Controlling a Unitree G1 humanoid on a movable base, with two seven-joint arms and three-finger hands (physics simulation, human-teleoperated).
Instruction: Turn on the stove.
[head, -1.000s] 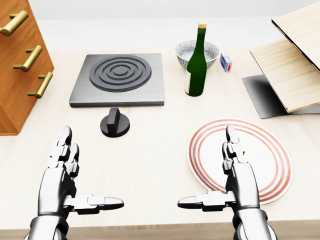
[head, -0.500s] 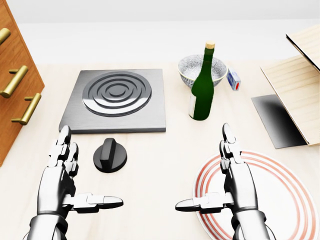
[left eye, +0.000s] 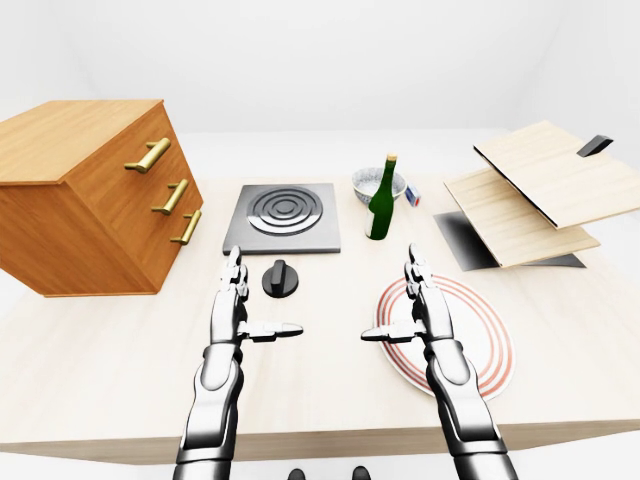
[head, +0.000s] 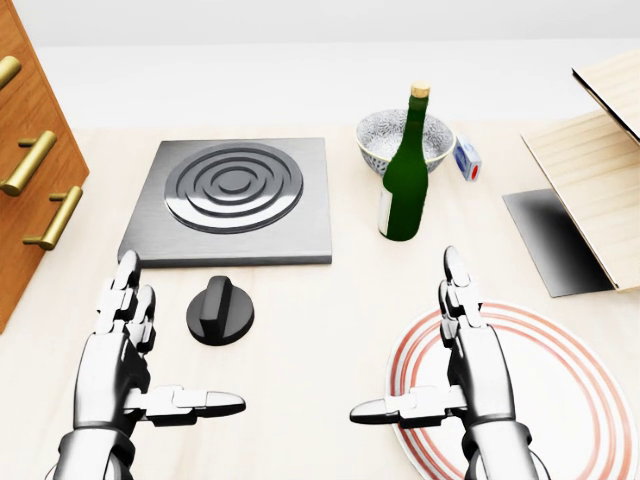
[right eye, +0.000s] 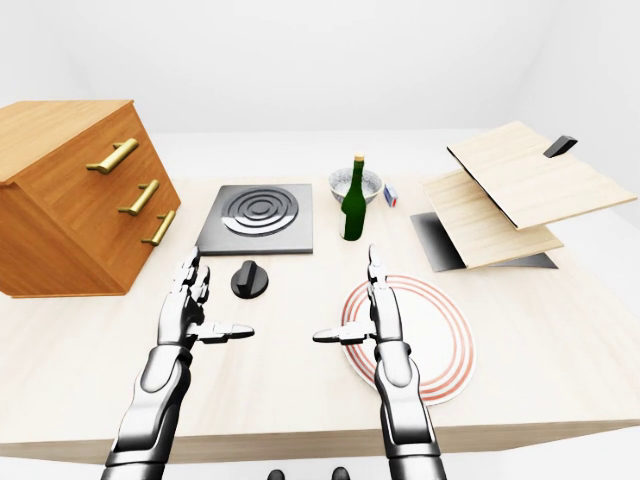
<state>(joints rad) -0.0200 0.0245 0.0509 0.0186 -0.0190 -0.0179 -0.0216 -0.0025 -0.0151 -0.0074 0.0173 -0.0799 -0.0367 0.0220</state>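
A grey square stove plate (head: 231, 202) with a ringed burner lies on the light wooden counter in the head view's upper left. Just below it stands its black round knob (head: 220, 311), untouched. My left hand (head: 150, 350) is open, flat, palm inward, fingers up, to the left of and below the knob, a short gap away. My right hand (head: 440, 355) is open too, mirrored, over the left rim of a red-ringed white plate (head: 560, 380).
A green bottle (head: 405, 180) stands right of the stove, with a patterned bowl (head: 382, 137) and a small blue-white box (head: 467, 160) behind it. A wooden drawer chest (left eye: 95, 205) stands at left. Stacked wooden boards (left eye: 530, 195) and a dark mat (head: 550, 240) lie at right.
Between one second and half a second ago the camera moved closer to the counter, shifting everything lower in view. Since then nothing has visibly changed; both hands hold the same pose.
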